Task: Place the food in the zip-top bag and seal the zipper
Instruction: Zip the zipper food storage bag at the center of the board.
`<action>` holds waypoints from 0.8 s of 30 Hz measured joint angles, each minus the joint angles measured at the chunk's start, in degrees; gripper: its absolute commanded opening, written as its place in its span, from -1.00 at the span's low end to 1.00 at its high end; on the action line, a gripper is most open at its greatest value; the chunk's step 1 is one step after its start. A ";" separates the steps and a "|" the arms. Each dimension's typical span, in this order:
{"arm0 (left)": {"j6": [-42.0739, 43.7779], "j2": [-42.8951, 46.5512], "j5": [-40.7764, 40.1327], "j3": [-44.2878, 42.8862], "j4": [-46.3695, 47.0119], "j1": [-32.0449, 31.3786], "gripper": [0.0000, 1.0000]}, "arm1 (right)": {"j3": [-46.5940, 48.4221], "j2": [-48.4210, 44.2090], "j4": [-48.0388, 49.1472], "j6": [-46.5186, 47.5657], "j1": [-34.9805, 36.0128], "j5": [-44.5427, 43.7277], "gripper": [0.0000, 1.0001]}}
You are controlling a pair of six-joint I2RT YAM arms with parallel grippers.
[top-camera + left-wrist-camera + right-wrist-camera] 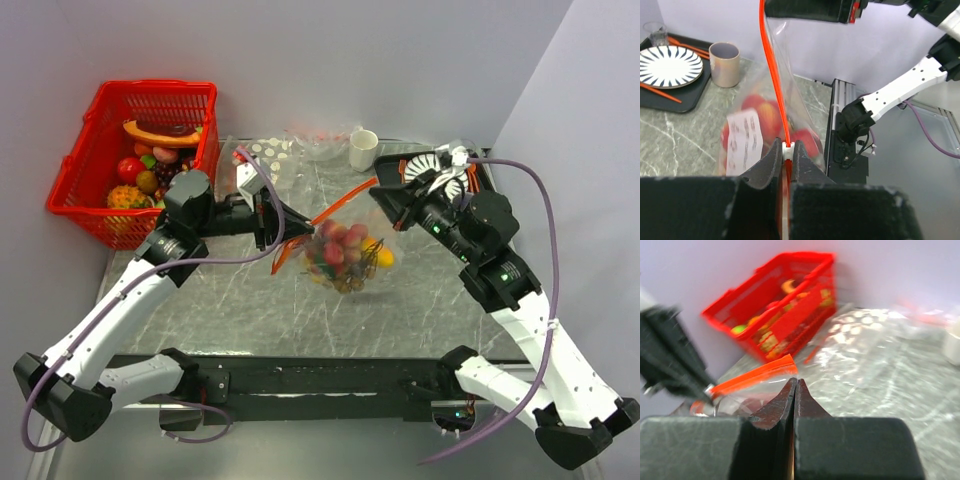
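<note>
The zip-top bag (345,262) hangs above the table's middle, stretched between both grippers, with red and yellow food (338,250) inside. Its orange-red zipper (342,209) runs slantwise between them. My left gripper (283,236) is shut on the white slider (786,148) of the zipper (771,65) partway along it, with a length of zipper hanging past the gripper. My right gripper (377,190) is shut on the clear plastic just under the zipper (752,376) at the bag's right corner, as the right wrist view (795,382) shows. The bag (757,127) shows red food and a white label.
A red basket (95,150) of toy food stands at the back left. A white-dotted clear bag (270,152) and a cup (363,149) lie at the back. A black tray (478,172) with a striped plate (437,170) is at the back right.
</note>
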State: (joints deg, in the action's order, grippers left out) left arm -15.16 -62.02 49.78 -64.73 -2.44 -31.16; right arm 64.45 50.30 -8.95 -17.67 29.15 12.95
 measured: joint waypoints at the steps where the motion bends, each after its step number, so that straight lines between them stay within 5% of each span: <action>1: 0.35 -0.15 -0.33 0.00 -0.39 0.00 -0.99 | 0.00 -0.15 -0.39 -0.55 -0.61 -1.77 -1.00; 24: 3.34 -1.20 -10.99 0.00 -10.75 -0.76 -0.99 | -3.52 -1.60 -2.69 -5.57 -8.11 -20.76 -1.00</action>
State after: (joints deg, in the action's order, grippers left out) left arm -11.81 -63.22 38.79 -64.73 -13.19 -31.92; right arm 60.93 48.71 -11.64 -23.24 21.04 -7.81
